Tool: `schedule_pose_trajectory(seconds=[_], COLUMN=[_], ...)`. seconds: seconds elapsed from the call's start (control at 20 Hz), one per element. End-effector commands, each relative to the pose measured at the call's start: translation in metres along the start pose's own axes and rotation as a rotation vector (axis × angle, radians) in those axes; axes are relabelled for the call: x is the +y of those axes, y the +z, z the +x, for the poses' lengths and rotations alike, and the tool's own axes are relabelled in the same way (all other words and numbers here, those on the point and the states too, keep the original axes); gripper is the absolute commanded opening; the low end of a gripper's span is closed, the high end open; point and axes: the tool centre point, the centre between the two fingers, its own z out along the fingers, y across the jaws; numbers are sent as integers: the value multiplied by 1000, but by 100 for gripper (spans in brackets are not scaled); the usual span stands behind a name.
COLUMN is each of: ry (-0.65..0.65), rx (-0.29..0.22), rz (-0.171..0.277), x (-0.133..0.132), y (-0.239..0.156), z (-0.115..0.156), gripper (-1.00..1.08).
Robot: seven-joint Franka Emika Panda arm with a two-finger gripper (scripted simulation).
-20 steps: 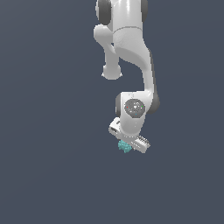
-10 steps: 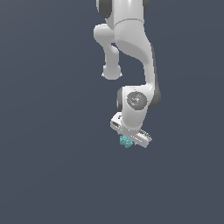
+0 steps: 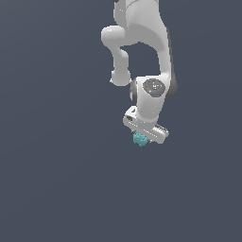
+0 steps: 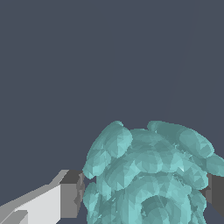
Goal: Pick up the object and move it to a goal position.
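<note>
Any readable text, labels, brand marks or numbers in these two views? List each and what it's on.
None: no text can be read in either view.
White robot arm: plain, no brand mark or number.
White gripper: plain, no label.
Teal knobbly lumpy object: plain, no marking; it sits between the dark finger pads.
Dark grey background: blank.

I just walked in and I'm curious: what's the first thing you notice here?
The big white robot arm reaching down from the top of the exterior view. A tiny teal knobbly lump sits pinched in its gripper. In the wrist view that lump fills the space between the dark finger pads.
</note>
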Motion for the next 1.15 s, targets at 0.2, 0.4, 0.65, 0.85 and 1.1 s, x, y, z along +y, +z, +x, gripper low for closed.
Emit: schedule_pose_trajectory(seconds=[0.2,0.4,0.65,0.85,1.1], ry=[0,0,0,0,0], rx=[0,0,1,1,1], rz=[1,1,0,0,0], x=[11,16,21,23,23], y=[-33,-50,-67,-75,-79], z=[-45,-68,-90,-100,-105], gripper=[-100,-100,-100,-100,-100])
